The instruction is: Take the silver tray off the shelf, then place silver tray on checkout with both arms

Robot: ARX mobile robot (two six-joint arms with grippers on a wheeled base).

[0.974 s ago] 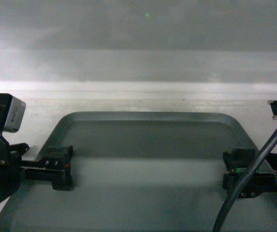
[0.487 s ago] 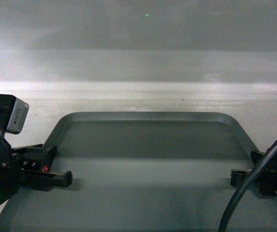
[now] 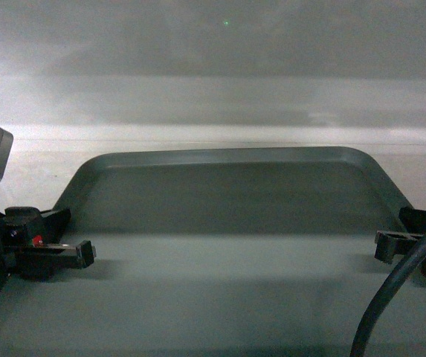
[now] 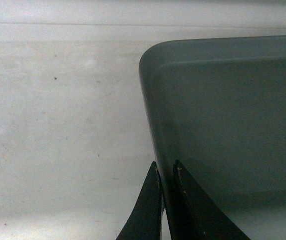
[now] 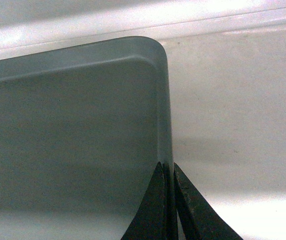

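A white shelf lies under the silver tray. The left gripper pinches its left rim, and the right gripper pinches its right rim.

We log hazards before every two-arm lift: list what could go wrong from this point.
1. Both grippers pinch only the thin raised rim of the silver tray: the left gripper and the right gripper each hold a narrow edge, so it may slip out.
2. With the grips on opposite sides, uneven arm motion could tilt or twist the tray.
3. The thick black cable hangs over the tray's right side and might snag.
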